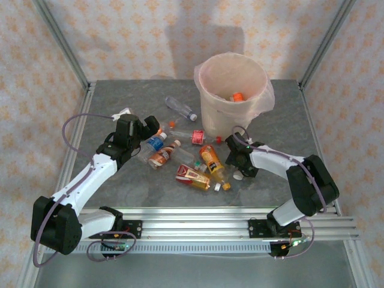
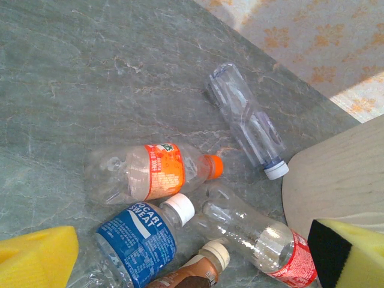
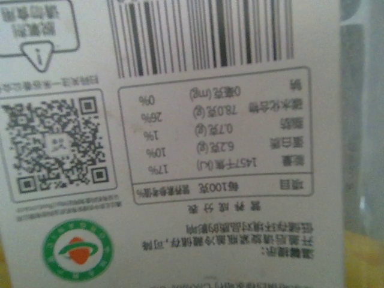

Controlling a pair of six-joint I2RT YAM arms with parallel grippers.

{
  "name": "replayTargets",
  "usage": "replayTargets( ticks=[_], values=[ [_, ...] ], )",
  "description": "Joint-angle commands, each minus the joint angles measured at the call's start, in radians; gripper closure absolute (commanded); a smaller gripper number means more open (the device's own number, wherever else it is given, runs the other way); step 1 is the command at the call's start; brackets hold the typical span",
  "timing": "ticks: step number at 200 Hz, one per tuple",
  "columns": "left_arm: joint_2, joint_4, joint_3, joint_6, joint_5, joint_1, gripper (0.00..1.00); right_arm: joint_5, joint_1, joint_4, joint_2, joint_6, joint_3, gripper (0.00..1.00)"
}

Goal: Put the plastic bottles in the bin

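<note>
Several plastic bottles lie in the middle of the table: a clear one (image 1: 180,108), a blue-labelled one (image 1: 156,142), a brown one (image 1: 165,155), a red-labelled one (image 1: 198,137) and an orange one (image 1: 211,159). The bin (image 1: 210,114) stands behind them with an orange-capped bottle (image 1: 237,96) inside. My left gripper (image 1: 142,128) hangs open over the blue-labelled bottle (image 2: 138,240), the brown bottle (image 2: 201,267) and the red-labelled bottle (image 2: 264,237). My right gripper (image 1: 237,159) sits just right of the orange bottle. A white printed label (image 3: 180,150) lies pressed close to its camera, hiding the jaws.
Another red-labelled bottle, with yellow liquid in it, lies near the front of the pile, with a white cap (image 1: 238,176) at its end. The left wrist view also holds an orange-labelled bottle (image 2: 156,171), a clear bottle (image 2: 246,120) and the bin's wall (image 2: 336,180). Frame posts and patterned walls enclose the table.
</note>
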Motion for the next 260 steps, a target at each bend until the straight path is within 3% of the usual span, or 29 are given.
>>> replayTargets(
  ticks=[1, 46, 106, 155, 196, 260],
  values=[
    [-0.02, 0.003, -0.002, 0.001, -0.017, 0.008, 0.0, 0.068, 0.004, -0.026, -0.033, 0.011, 0.007, 0.37],
    [-0.025, -0.003, 0.003, 0.006, -0.022, 0.008, 0.0, 0.192, 0.001, -0.147, -0.179, 0.04, -0.006, 0.49],
    [-0.04, -0.013, -0.001, 0.013, -0.03, 0.009, 0.0, 0.46, -0.034, -0.43, -0.487, 0.098, 0.064, 0.56],
    [-0.037, -0.005, -0.002, 0.01, -0.027, 0.009, 0.0, 0.528, -0.038, -0.452, -0.681, -0.032, 0.189, 0.6],
    [-0.037, -0.005, 0.0, 0.009, -0.016, 0.009, 0.0, 0.496, -0.038, -0.376, -0.628, -0.183, 0.331, 0.6],
    [-0.083, -0.029, -0.001, 0.01, -0.019, 0.009, 0.0, 0.355, -0.037, -0.234, -0.351, -0.417, 0.666, 0.6]
  ],
)
